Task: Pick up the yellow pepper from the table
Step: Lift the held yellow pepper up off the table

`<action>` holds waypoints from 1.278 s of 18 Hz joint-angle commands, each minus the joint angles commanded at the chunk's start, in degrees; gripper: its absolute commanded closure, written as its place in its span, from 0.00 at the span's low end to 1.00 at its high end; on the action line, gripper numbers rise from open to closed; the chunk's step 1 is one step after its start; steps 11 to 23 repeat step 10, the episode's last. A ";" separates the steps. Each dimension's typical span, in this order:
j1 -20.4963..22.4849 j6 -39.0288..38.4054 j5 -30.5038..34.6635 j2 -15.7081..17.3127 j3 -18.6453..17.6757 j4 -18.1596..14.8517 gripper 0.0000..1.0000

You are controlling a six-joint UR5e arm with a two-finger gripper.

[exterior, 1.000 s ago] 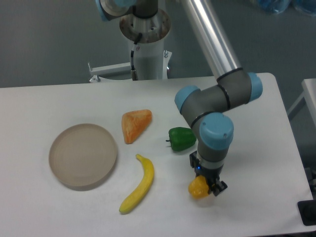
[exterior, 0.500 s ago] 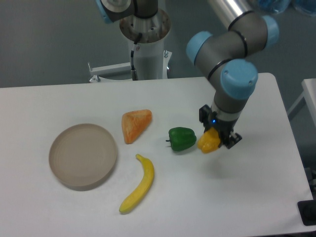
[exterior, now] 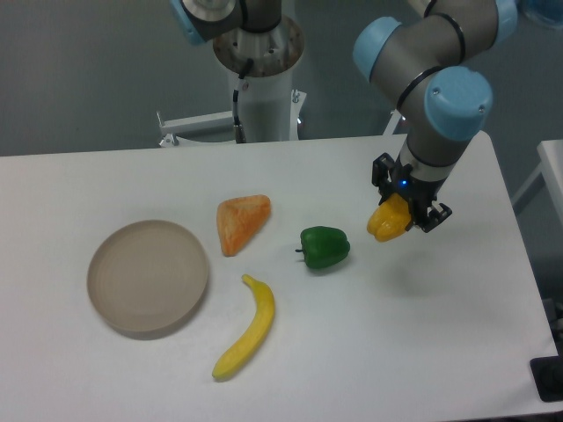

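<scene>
Yellow-orange and lumpy, the yellow pepper [exterior: 388,221] sits between the two dark fingers of the gripper [exterior: 407,214], which are closed on it from both sides. The pepper is in the air, clear above the table [exterior: 440,352], and a soft shadow lies on the white top below it and a little toward me. Its stem I cannot see; the fingers cover the upper part of it.

The arm comes down to the gripper from above, with a grey wrist and a light blue cap [exterior: 457,98] just over the tool.

To the left of the gripper and a little lower in the view, the green pepper [exterior: 325,247] rests on the table, near but apart from the held one. Further left from the tool lies the orange wedge-shaped piece [exterior: 241,221]. Below that, toward the front edge, is the long yellow banana [exterior: 248,330], curved, with one end pointing up toward the orange wedge-shaped piece. The round beige plate [exterior: 148,278] is the thing most far from the gripper, at the left side of the table, close to the orange wedge-shaped piece.
</scene>
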 joint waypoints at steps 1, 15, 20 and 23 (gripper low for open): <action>0.09 0.27 -0.35 0.00 0.00 0.00 0.69; -0.18 1.59 -0.17 -0.35 -0.44 0.62 0.70; -0.18 1.59 -0.17 -0.35 -0.44 0.62 0.70; -0.18 1.59 -0.17 -0.35 -0.44 0.62 0.70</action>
